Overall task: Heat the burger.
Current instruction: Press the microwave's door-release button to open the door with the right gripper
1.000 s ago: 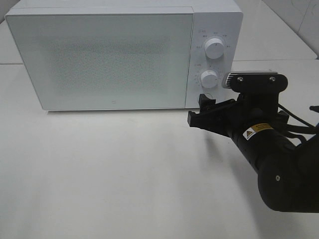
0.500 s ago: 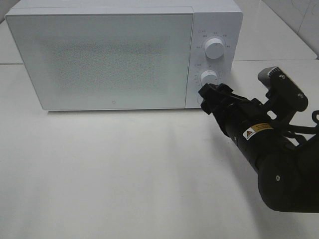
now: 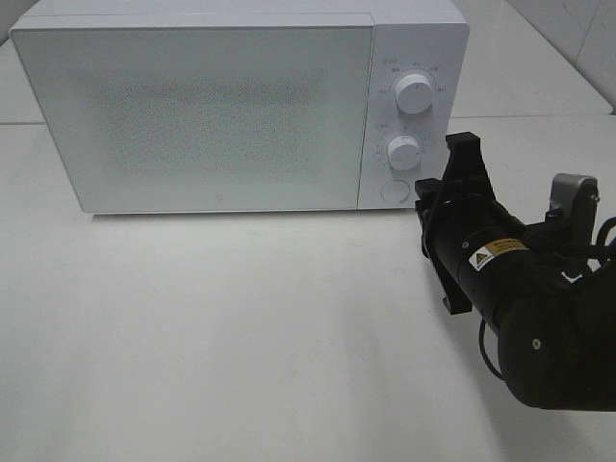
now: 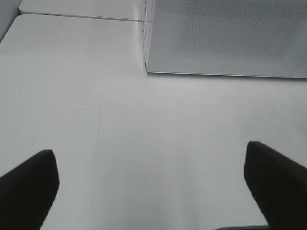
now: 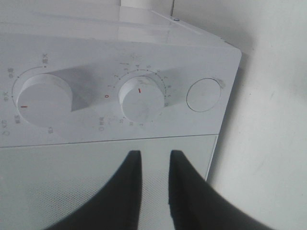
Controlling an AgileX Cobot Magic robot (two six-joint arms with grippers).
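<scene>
The burger is out of view. The white microwave (image 3: pixel 192 106) stands at the back with its door closed; it also shows in the left wrist view (image 4: pixel 225 33). My right gripper (image 3: pixel 464 159) hovers just right of the control panel, its jaws nearly closed on nothing. In the right wrist view my right gripper (image 5: pixel 153 155) points at the panel below the lower dial (image 5: pixel 141 98), apart from it. The upper dial (image 5: pixel 43 100) and round door button (image 5: pixel 205 95) flank it. My left gripper (image 4: pixel 151 182) is open and empty over the table, left of the microwave's front.
The white table (image 3: pixel 241 337) stretches in front of the microwave. The upper dial (image 3: pixel 414 93), lower dial (image 3: pixel 404 152) and door button (image 3: pixel 393 191) sit on the panel's right side. My bulky right arm (image 3: pixel 539 318) fills the right front.
My right wrist has rolled, swinging its camera from above to the right side. The gripper has drawn back rightward from the lower dial and button. The door stays closed.
</scene>
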